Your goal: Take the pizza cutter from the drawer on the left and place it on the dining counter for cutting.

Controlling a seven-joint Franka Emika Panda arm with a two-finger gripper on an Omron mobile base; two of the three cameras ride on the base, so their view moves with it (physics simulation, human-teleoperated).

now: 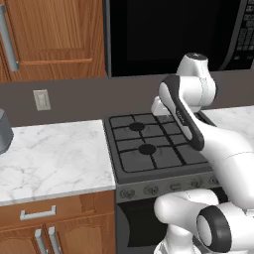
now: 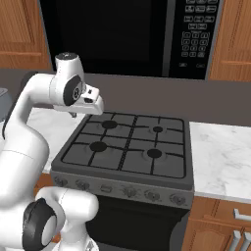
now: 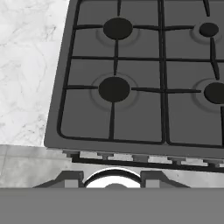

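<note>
The drawer (image 1: 54, 211) sits below the marble worktop (image 1: 49, 158), left of the stove (image 1: 149, 149). Its front is flush with the cabinet face (shut, as far as the left base view shows), and its silver bar handle (image 1: 38, 214) runs level, parallel to the worktop edge. Whatever is inside is hidden behind that front, so I cannot tell where the pizza cutter lies or which way its handle and blade point.

The gripper (image 3: 111, 178) hangs above the left side of the stove, looking down on the burners and grates. In the hand view the two fingertips (image 3: 70, 178) barely rise into the picture. They stand apart with nothing between them, so the jaws are parted and hold nothing.

In the left base view the arm's own links cover most of the hand and the right part of the stove. A grey object (image 1: 4, 131) on the worktop is cut off by the left edge and is too partial to name. A second drawer handle (image 2: 242, 214) is clipped at the right edge of the right base view. The microwave (image 2: 196, 34) hangs above the stove (top cropped).
</note>
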